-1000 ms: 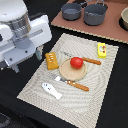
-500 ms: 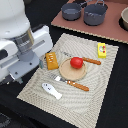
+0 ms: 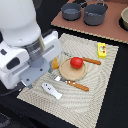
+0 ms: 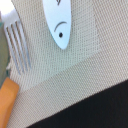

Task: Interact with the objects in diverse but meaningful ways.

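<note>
White fish toy (image 3: 51, 90) on mat, beneath wrist camera, fingers unseen, state unclear

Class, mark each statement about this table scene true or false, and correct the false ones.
1. The red tomato-like ball sits on the round tan plate. True.
2. The yellow packet lies on the plate. False: it lies on the placemat, apart from the plate.
3. Two grey pots stand beyond the placemat. True.
4. The white fish-like piece is inside a pot. False: it lies on the placemat.
5. The wrist view shows a fork. True.
</note>
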